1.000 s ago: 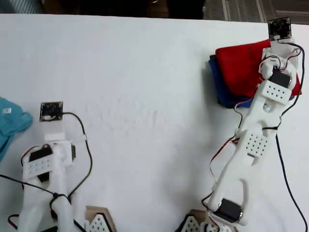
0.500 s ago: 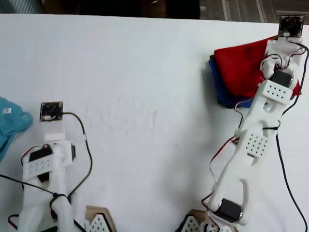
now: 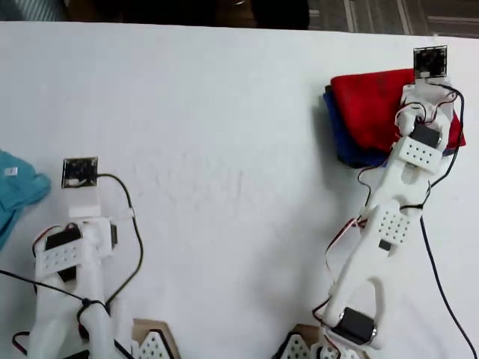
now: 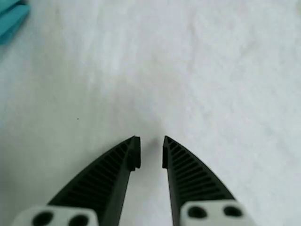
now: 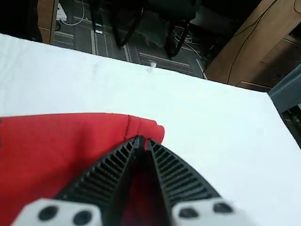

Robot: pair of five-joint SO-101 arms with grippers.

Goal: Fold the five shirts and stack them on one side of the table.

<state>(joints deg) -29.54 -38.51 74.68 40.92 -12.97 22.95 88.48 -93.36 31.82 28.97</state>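
A folded red shirt (image 3: pixel 367 105) lies on top of a dark blue shirt (image 3: pixel 340 146) at the far right of the white table (image 3: pixel 224 112). My right gripper (image 5: pixel 142 141) hovers over the red shirt (image 5: pixel 56 146) near its far corner, fingers shut with no cloth seen between them. A crumpled teal shirt (image 3: pixel 15 187) lies at the left edge. My left gripper (image 4: pixel 150 151) hangs over bare table to the right of the teal shirt (image 4: pixel 11 16), fingers a little apart and holding nothing.
The right arm (image 3: pixel 397 209) stretches from the near edge over the stack. The left arm (image 3: pixel 71 254) stands at the near left. The table's far edge (image 5: pixel 188 77) runs just beyond the stack, with chairs and floor behind it.
The right arm swung right and farther back, then returned left over the stack. The red shirt's far right corner, pulled up half a second ago, now lies flat. The left arm stayed still.
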